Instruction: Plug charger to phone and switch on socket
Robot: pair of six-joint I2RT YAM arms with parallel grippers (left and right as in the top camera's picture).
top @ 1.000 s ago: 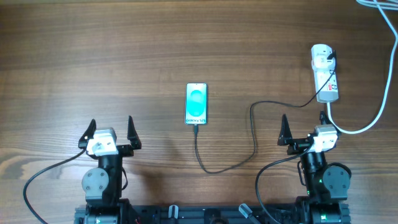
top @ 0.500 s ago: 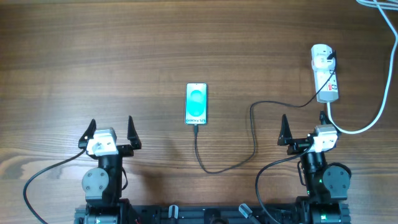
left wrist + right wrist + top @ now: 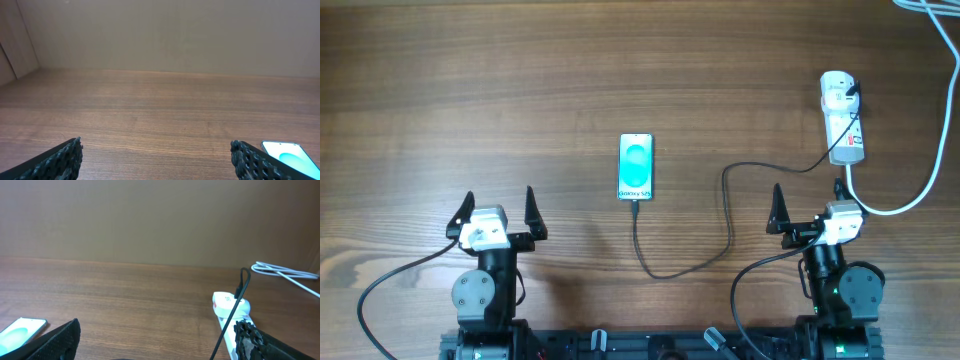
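The phone (image 3: 636, 167) lies at the table's middle with its cyan-and-white screen lit; it also shows in the left wrist view (image 3: 291, 156) and the right wrist view (image 3: 20, 331). The thin black charger cable (image 3: 700, 255) runs from the phone's lower edge, where its tip (image 3: 635, 206) sits, in a loop to the white socket strip (image 3: 842, 118) at the far right, which the right wrist view (image 3: 231, 317) shows too. My left gripper (image 3: 498, 210) is open and empty, left of and nearer than the phone. My right gripper (image 3: 810, 203) is open and empty, just in front of the socket.
A thicker white cord (image 3: 920, 190) curves from the socket out along the right edge and up to the far right corner (image 3: 282, 271). A wall stands behind the table's far edge.
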